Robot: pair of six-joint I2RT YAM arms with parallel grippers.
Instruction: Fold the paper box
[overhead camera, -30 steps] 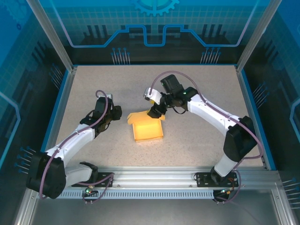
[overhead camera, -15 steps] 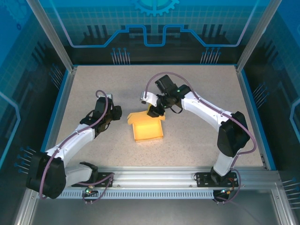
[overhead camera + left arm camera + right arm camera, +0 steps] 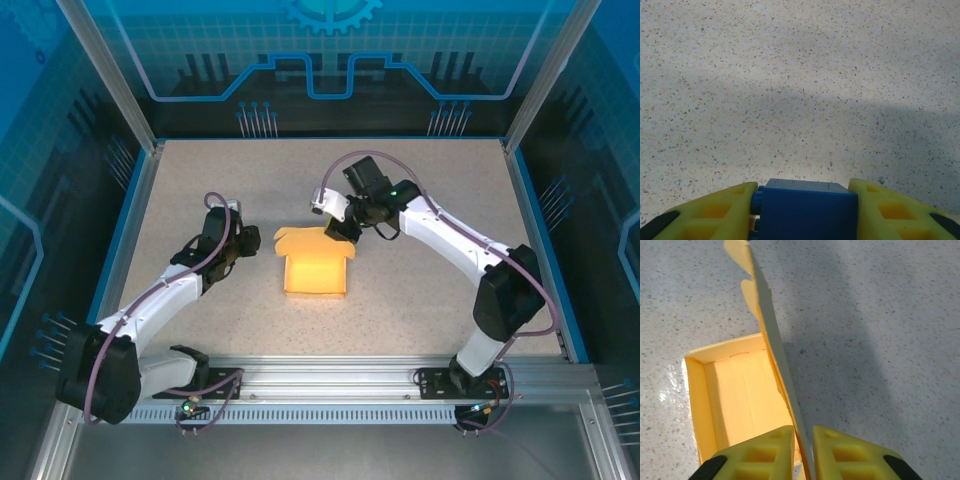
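- The right jaws are clenched on the paper box, their yellow fingers pinching its thin upright flap edge-on.
- The left jaws grasp a small blue cube between yellow fingers, over the speckled table.
- The box is pale yellow card: a shallow open tray with low walls and a notched flap raised along its far side.
- It lies on the table near the middle, between the two arms, nearer the right one.
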